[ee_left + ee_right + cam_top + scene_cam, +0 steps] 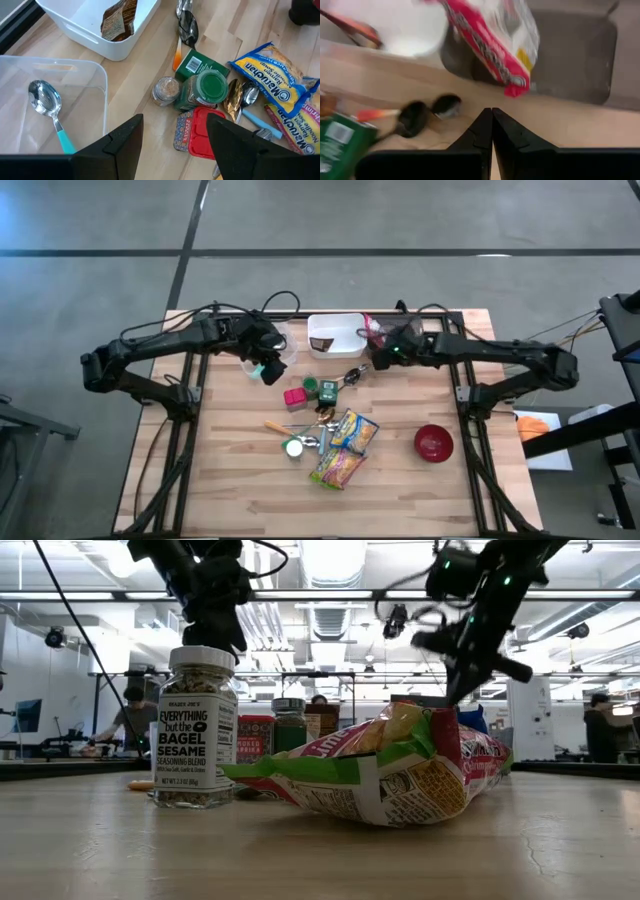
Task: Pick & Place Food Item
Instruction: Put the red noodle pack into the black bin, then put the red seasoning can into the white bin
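Yellow crinkly plastic ramen packets (345,448) lie well ahead of my right gripper (492,116), out on the wooden table (240,480) beyond the green-lidded spice jar (327,389) and spoons. They look light, soft and slippery (noodles inside would crack), so I'd pinch a sealed end. My right fingers are pressed together, holding nothing, beside the white plastic bin (334,322). My left gripper (172,137) hangs partly open, empty.

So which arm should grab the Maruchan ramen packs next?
Probably the left: the left gripper is open and faces the ramen packs. The right gripper is shut, empty, by the white bin.
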You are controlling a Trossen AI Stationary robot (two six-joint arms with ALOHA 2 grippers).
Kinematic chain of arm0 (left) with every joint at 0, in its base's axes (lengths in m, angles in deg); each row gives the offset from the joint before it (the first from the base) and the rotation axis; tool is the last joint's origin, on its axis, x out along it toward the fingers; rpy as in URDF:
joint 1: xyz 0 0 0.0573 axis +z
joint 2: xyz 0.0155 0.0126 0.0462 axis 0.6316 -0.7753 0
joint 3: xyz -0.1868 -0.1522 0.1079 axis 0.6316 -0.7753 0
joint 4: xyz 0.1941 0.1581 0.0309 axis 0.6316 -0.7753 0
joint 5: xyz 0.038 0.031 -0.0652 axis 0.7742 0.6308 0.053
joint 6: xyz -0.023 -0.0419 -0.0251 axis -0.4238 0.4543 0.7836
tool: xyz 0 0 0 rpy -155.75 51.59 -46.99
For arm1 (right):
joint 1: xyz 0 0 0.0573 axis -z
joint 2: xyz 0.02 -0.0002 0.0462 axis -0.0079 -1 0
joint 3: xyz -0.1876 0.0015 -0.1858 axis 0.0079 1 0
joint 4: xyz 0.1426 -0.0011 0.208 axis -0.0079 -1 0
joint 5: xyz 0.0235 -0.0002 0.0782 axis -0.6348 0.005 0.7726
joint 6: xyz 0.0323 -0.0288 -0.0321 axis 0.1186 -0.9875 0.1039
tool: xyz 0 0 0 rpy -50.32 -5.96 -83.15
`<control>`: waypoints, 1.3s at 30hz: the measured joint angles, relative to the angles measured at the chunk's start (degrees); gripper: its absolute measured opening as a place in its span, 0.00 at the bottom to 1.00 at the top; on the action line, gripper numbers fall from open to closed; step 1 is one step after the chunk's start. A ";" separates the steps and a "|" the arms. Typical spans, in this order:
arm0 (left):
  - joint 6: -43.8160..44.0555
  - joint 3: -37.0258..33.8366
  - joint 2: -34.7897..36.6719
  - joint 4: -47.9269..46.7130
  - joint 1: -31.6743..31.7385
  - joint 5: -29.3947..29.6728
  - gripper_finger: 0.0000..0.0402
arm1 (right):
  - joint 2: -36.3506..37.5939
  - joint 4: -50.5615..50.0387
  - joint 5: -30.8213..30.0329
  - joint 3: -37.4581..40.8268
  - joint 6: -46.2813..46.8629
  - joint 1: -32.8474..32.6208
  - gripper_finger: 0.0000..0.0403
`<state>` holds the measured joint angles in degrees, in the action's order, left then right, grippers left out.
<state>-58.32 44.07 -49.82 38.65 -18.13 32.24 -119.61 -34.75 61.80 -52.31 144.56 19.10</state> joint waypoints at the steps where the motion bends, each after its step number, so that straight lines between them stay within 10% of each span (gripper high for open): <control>1: 0.20 0.00 0.00 -0.02 0.02 -0.16 0.55 | -1.03 0.12 0.27 -0.03 0.10 0.29 0.02; 28: 1.21 0.00 0.00 -1.60 -0.55 -1.07 0.55 | -14.91 0.69 0.93 -4.79 -7.46 7.03 0.02; 39: 1.63 0.00 0.00 -2.16 -0.55 -1.09 0.55 | -7.18 -0.39 2.40 -4.74 -5.98 6.55 0.02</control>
<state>-56.69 44.07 -49.82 36.49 -18.68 31.15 -126.79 -35.13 64.19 -57.05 138.58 25.65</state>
